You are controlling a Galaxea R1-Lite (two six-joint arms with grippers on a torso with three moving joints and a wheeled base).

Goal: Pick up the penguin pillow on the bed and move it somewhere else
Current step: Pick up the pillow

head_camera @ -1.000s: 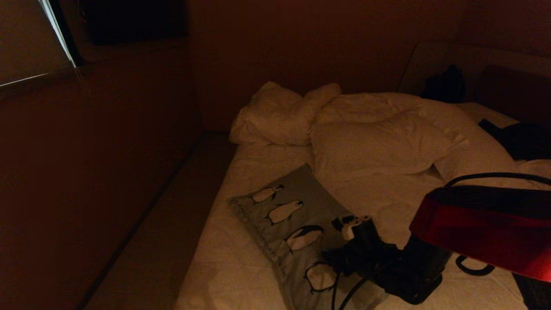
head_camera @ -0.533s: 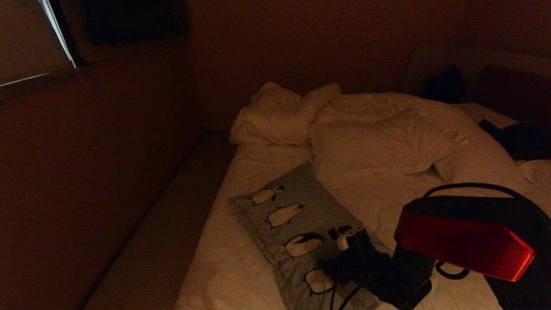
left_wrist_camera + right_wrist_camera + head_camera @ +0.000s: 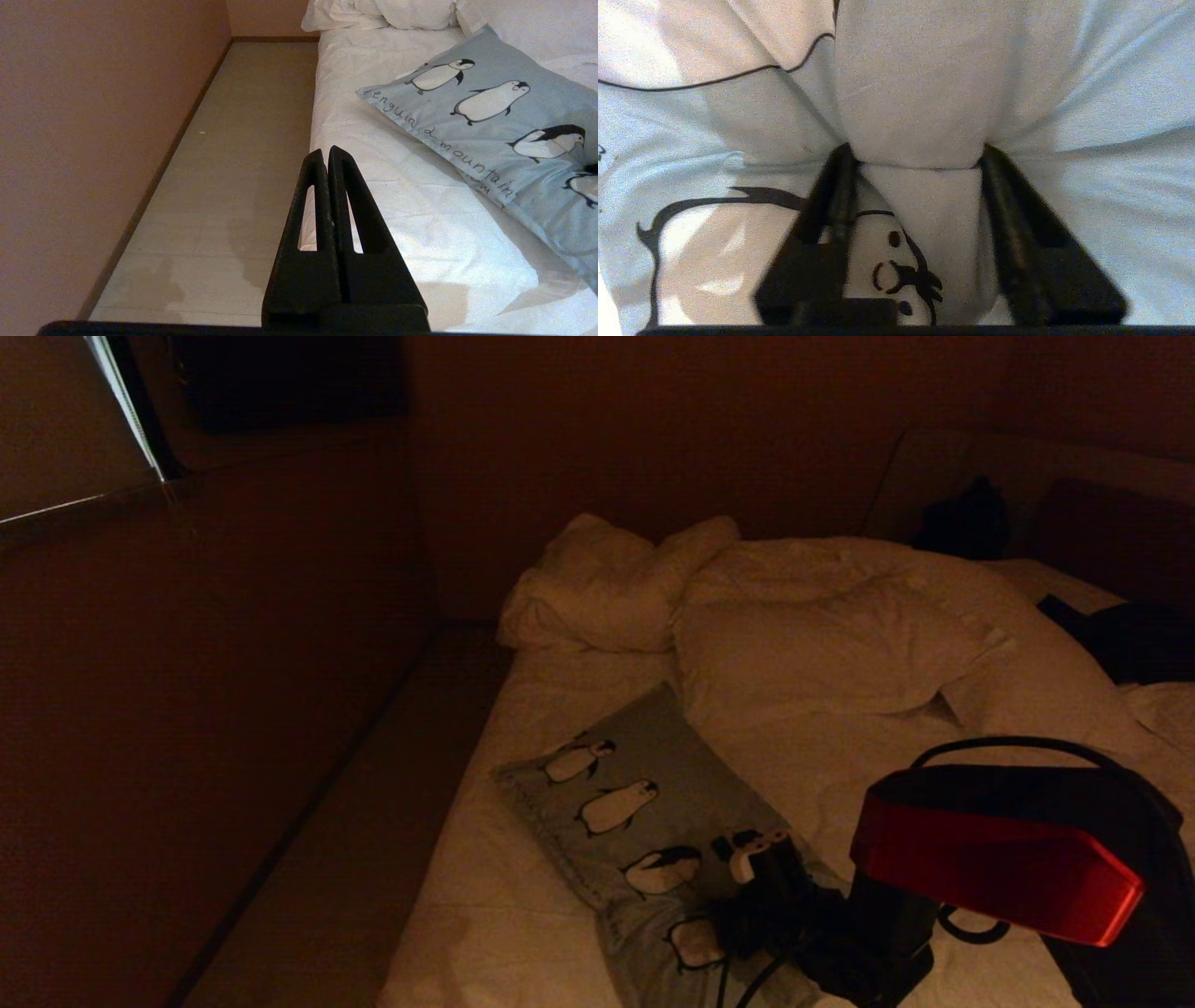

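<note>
R pincer (image 3: 915,158) pinching penguin pillow (image 3: 644,803), duvet (image 3: 822,644) behind

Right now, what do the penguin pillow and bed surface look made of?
Penguin pillow: soft woven fabric, matte, likely cotton. It bunches and creases between the right gripper fingers.
Bed sheet: matte white cloth, wrinkled; exact fibre unclear.

Penguin pillow (image 3: 644,812): rectangular, pale grey-blue, printed with a row of black-and-white penguins and a line of small lettering along one long edge. Lies flat on the near left part of the bed, set diagonally, its far corner towards the heaped bedding; near end bunched into folds.

Bed (image 3: 523,915): wide, low; white sheet, rumpled white duvet piled across the far side.
</note>
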